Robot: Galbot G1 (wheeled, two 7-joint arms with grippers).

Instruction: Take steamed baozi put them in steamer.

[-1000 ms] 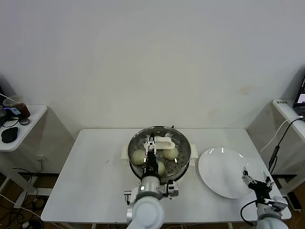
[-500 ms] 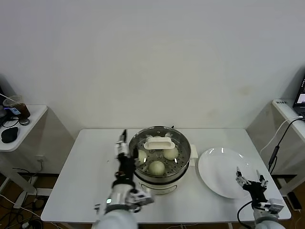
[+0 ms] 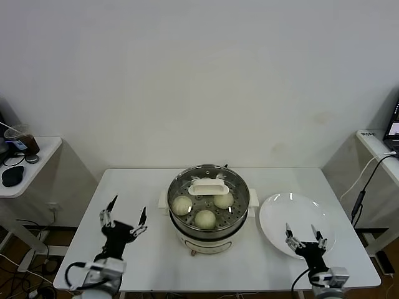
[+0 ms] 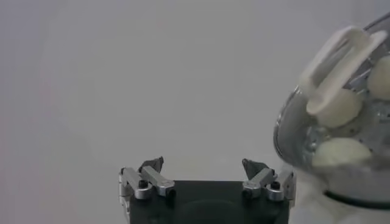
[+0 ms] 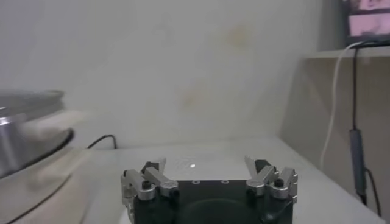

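At table centre, the steamer (image 3: 208,208) holds three visible baozi (image 3: 204,218) under its lid (image 3: 207,186), while the left gripper (image 3: 123,219) at 8 o'clock and right gripper (image 3: 306,236) at 4 o'clock hover spread and empty, apparently clear of the pot.

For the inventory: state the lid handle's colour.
Cream-white lid handle, clearest in the head view.

Left gripper (image 3: 123,215) pulled back from over the round shiny stainless-steel steamer (image 3: 209,204) to the white table's (image 3: 137,193) front-left area, well apart from the pot, fingers spread wide and empty. Third small cream-white baozi (image 3: 181,205) now in plain sight, apparently uncovered rather than newly placed. Right gripper (image 3: 305,238) shifted inward along the white round plate's (image 3: 293,215) near rim.
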